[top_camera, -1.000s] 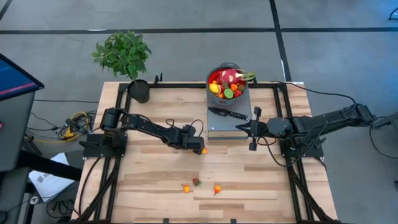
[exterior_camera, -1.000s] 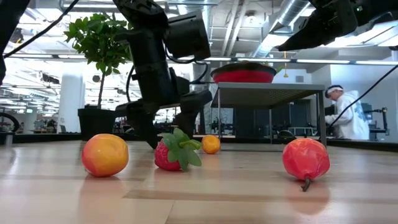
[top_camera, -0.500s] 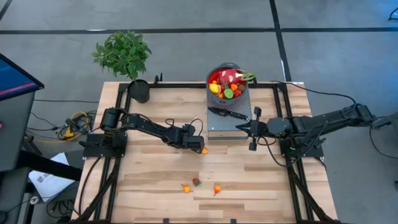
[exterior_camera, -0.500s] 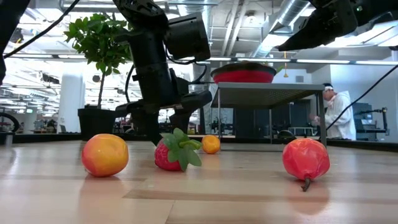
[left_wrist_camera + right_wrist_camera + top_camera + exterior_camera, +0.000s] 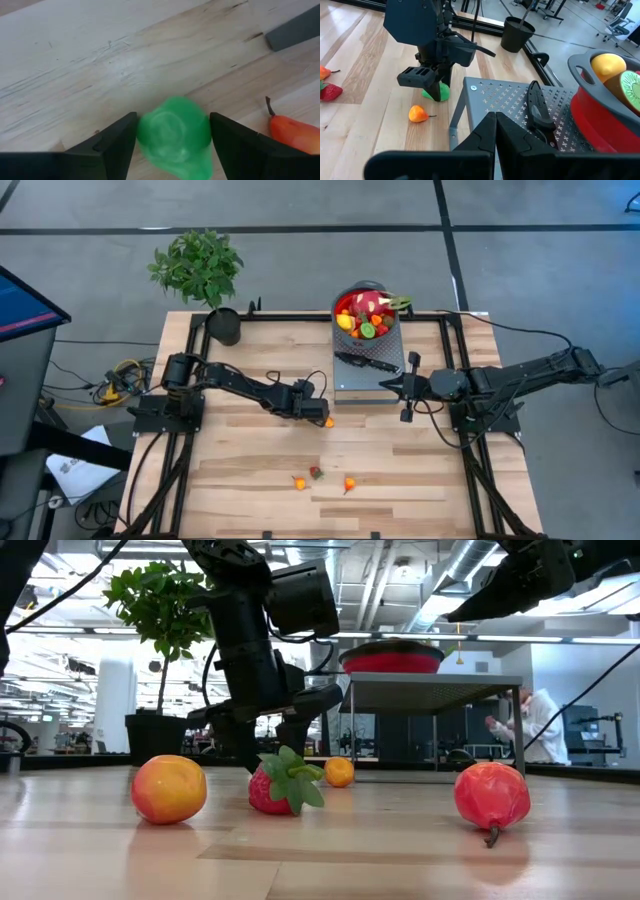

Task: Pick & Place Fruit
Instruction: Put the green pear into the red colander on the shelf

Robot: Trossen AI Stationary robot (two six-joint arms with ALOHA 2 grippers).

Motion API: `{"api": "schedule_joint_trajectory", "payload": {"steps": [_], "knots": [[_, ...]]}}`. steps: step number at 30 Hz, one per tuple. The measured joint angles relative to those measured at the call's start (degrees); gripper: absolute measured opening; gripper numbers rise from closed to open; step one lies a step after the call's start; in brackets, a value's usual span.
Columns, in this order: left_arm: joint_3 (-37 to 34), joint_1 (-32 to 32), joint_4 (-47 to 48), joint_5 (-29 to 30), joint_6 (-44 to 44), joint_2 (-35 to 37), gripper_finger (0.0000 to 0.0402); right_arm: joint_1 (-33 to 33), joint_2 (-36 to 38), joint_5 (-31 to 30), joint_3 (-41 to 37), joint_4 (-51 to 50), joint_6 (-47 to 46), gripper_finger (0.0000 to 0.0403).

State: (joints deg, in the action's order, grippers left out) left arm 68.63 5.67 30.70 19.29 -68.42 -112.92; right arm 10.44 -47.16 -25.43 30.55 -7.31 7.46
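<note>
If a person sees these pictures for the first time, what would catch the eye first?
Probably the left gripper low near the table's middle, its fingers on either side of a green fruit, with a small orange pear lying just beside it. Next, the red bowl heaped with fruit on the grey stand at the far edge, a black-handled knife in front of it.

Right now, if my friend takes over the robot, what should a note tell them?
Left claw: down on the table, closing around a green fruit, not lifted.
Right claw: shut, empty, waiting above the grey stand.
An orange pear lies beside the green fruit. Three more fruits sit on the table's near part: a peach, a strawberry, a red fruit.
Done: the red bowl already holds many fruits.
Left: these five.
</note>
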Motion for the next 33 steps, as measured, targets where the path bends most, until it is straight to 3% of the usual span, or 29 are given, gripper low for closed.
{"api": "schedule_joint_trajectory", "payload": {"steps": [13, 33], "knots": [[0.0, 0.0, 0.2, 0.1, 0.0, 0.0, 0.0218, 0.0, 0.0, 0.0, 0.0, 0.0, 0.0, 0.0000], [0.0, 0.0, 0.1, 0.3, 0.0, 0.0, 0.0221, 0.0, 0.0, 0.0, 0.0, 0.0, 0.0, 0.0000]]}}
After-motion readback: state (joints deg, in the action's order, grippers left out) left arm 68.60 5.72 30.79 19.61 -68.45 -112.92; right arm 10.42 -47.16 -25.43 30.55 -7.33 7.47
